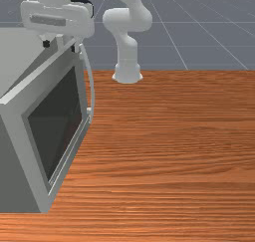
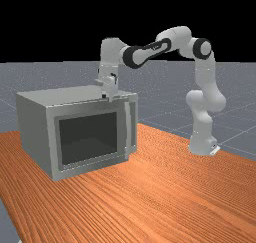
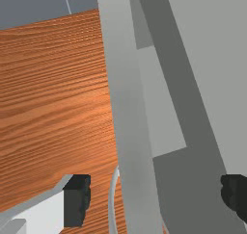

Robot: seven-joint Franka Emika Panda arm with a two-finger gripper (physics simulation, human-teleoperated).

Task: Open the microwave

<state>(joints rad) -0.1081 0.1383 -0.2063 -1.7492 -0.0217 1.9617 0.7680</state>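
In the front view's upper left, the tool (image 1: 60, 46), fingers apart, straddles the microwave's (image 1: 15, 49) ajar door (image 1: 55, 121).

Honestly, can't make out any readable text on any of this stuff, no labels, brands, numbers or signs I can read.
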